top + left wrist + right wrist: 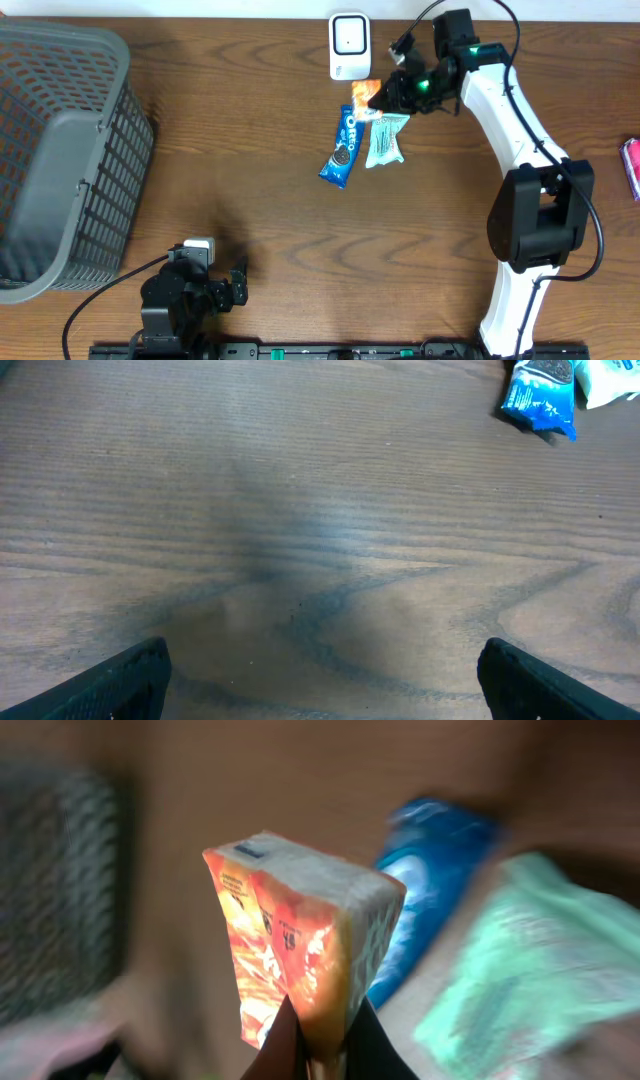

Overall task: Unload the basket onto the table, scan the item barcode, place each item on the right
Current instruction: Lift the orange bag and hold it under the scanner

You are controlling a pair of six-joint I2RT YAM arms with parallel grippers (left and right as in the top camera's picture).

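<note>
While my right gripper (388, 95) pinches the glossy, creased orange packet (300, 935) just beside the boxy white scanner (349, 45), my left gripper (325, 685) gapes empty, well apart from it, over the grained wooden table (300, 510).

Matt wood-grain table (250, 190), glossy blue wrapper (341, 148)
</note>
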